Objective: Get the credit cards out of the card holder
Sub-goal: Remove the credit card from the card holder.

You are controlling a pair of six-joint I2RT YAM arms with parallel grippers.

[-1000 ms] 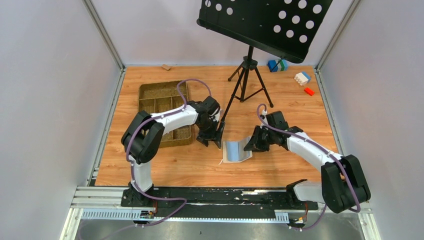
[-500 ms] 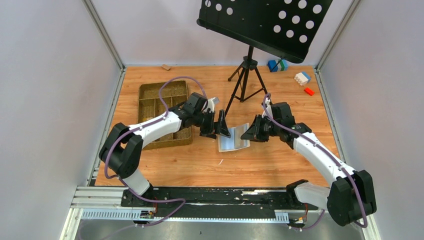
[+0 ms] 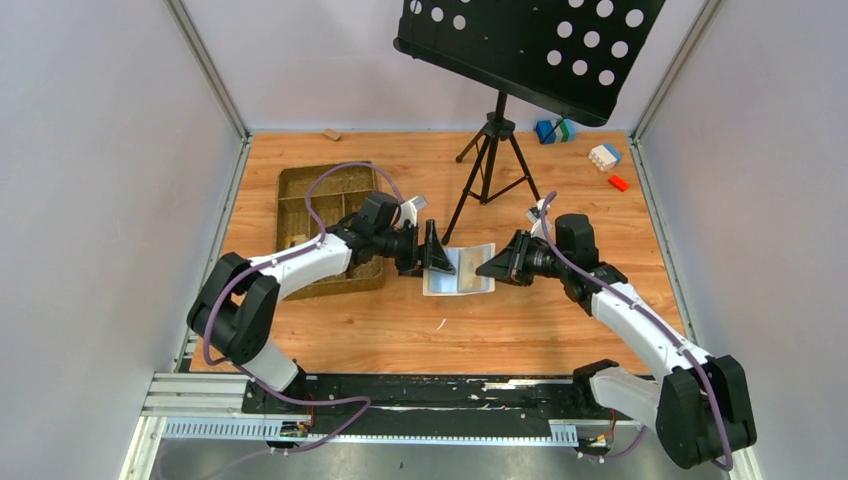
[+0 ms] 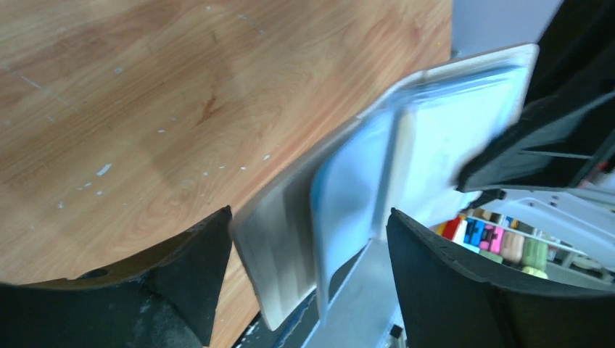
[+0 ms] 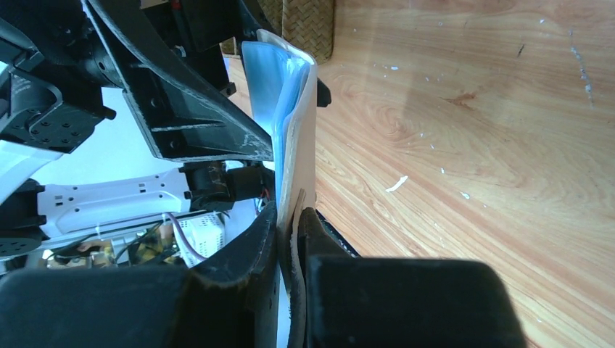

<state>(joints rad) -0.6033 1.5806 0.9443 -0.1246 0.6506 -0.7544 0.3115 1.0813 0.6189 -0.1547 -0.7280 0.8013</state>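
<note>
Right hand (image 5: 290, 225): pinching one edge of cream-beige folding card holder (image 4: 279, 246), light-blue lining. Left hand (image 4: 312, 250): spread wide, straddling opposite edge; holder's long axis runs hand to hand.

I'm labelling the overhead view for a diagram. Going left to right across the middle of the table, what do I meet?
woven tray → left claw, open → card holder, spread open → right claw, pinching the holder's right edge.
</note>
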